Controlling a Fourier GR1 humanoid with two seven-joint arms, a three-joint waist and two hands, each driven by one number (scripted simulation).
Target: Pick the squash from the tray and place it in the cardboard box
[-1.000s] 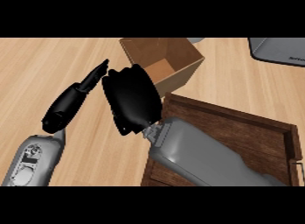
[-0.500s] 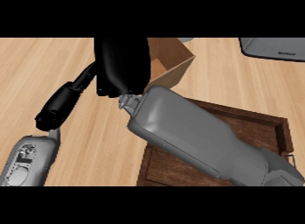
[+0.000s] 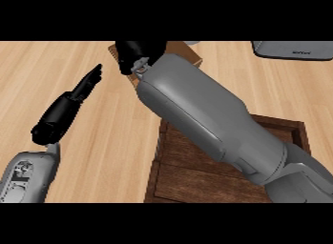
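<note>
— Where is the right hand point(image 3: 139, 53)?
— Over the cardboard box point(image 3: 191, 53), at the end of the forearm crossing the tray point(image 3: 197, 167). Whether its fingers are curled cannot be told.
— The squash?
— Not visible.
— The left hand point(image 3: 65, 110)?
— Fingers straight, above the counter point(image 3: 42, 76).

A light wooden tabletop point(image 3: 49, 71) fills the view; at one o'clock, a grey appliance point(image 3: 297, 49) sits against the top edge.
</note>
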